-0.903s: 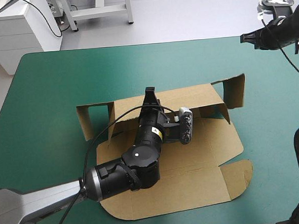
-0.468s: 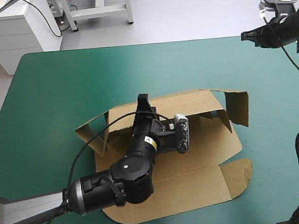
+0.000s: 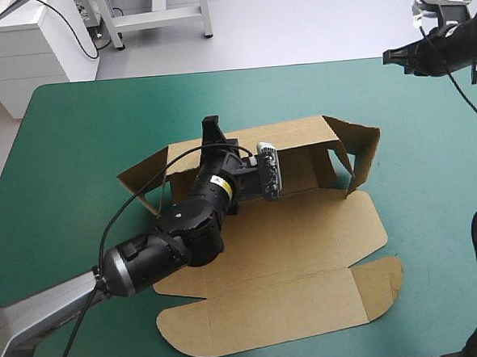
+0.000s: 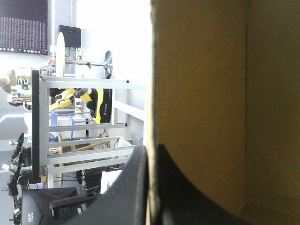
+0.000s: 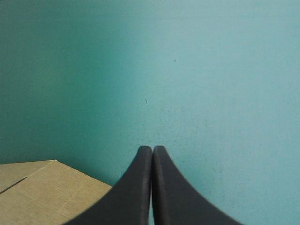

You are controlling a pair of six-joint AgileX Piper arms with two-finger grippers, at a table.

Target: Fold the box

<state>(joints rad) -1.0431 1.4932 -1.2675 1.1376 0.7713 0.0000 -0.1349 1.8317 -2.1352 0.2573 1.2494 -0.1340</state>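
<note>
Box (image 3: pixel 307 247) lies mid-table on the teal-green cover (image 3: pixel 82 131), its far wall (image 3: pixel 293 139) raised and pinched in the left gripper (image 3: pixel 212 130). The right gripper (image 5: pixel 152 149), fingers pressed together and empty, hovers well apart. Wall-raising seems in hand; next, likely tucking the end flaps (image 3: pixel 365 148) inward.

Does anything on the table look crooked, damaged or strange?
Nothing looks damaged. The brown cardboard box sheet lies askew on the teal-green table cover; only its far wall stands, pinched by the left gripper, its end flaps splaying unevenly.
</note>
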